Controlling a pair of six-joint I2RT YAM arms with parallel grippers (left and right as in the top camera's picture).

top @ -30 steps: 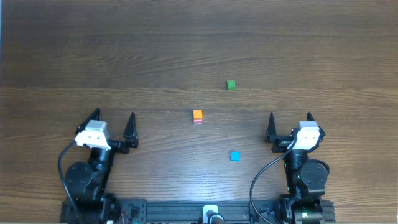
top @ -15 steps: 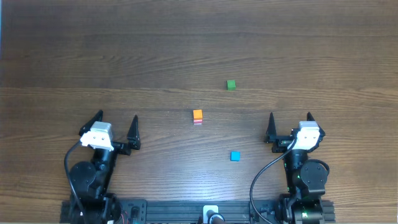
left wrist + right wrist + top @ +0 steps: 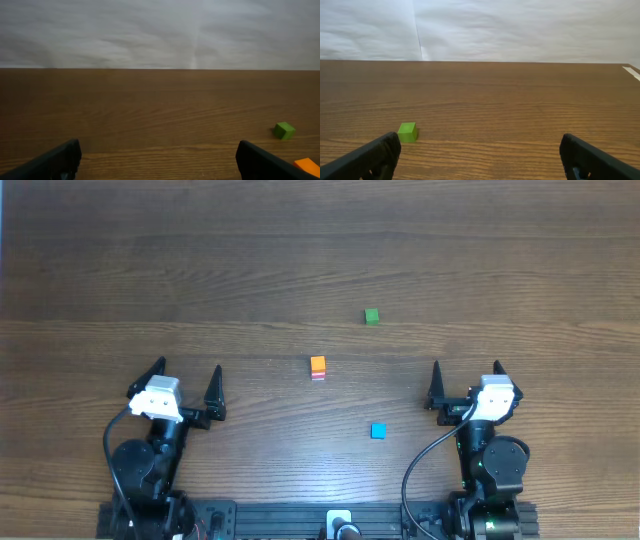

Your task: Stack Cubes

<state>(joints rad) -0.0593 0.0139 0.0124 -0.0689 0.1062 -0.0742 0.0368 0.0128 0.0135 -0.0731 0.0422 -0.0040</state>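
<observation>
An orange cube [image 3: 318, 364] sits on top of a pink cube [image 3: 318, 376] near the table's middle. A green cube [image 3: 372, 316] lies farther back and to the right, and a blue cube [image 3: 378, 431] lies nearer the front, right of centre. My left gripper [image 3: 184, 382] stands open at the front left, well apart from the stack. My right gripper [image 3: 465, 382] stands open at the front right, with the blue cube to its left. The left wrist view shows the green cube [image 3: 284, 130] and a corner of the orange cube [image 3: 307, 166]. The green cube [image 3: 407, 132] also lies ahead in the right wrist view.
The brown wooden table [image 3: 200, 270] stretches wide behind and beside the cubes. A pale wall [image 3: 520, 30] stands beyond its far edge. Both arm bases sit on a black rail [image 3: 300, 520] along the front edge.
The left arm shifted slightly to the right between the earliest frame and half a second ago, then held still. The cubes and the right arm have not moved.
</observation>
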